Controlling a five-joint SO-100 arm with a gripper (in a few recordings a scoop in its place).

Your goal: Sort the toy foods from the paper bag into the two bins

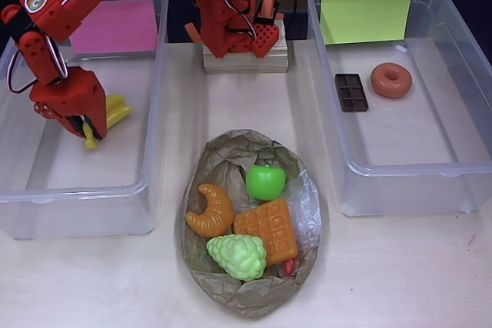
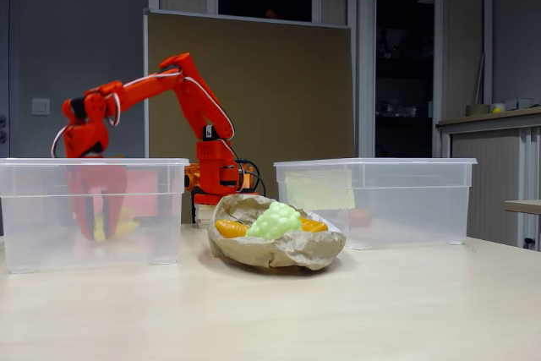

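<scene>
My gripper (image 1: pixel 84 127) reaches down into the left bin (image 1: pixel 77 190), the one with the pink label (image 1: pixel 115 24), and is shut on the stem end of the yellow bananas (image 1: pixel 117 110), low near the bin floor. The fixed view shows the gripper (image 2: pixel 93 230) through the bin's clear wall. The right bin (image 1: pixel 400 167), with a yellow-green label (image 1: pixel 365 14), holds a chocolate bar (image 1: pixel 351 91) and a donut (image 1: pixel 390 80). The paper bag (image 1: pixel 223 151) lies open between the bins with a green apple (image 1: pixel 266 181), croissant (image 1: pixel 210 211), waffle (image 1: pixel 267 228), grapes (image 1: pixel 238 255) and a red chili tip (image 1: pixel 290 266).
The arm's base (image 1: pixel 244 55) stands on a wooden block at the back middle, between the two bins. Bare tabletop (image 1: pixel 400 274) runs along the front and to either side of the bag.
</scene>
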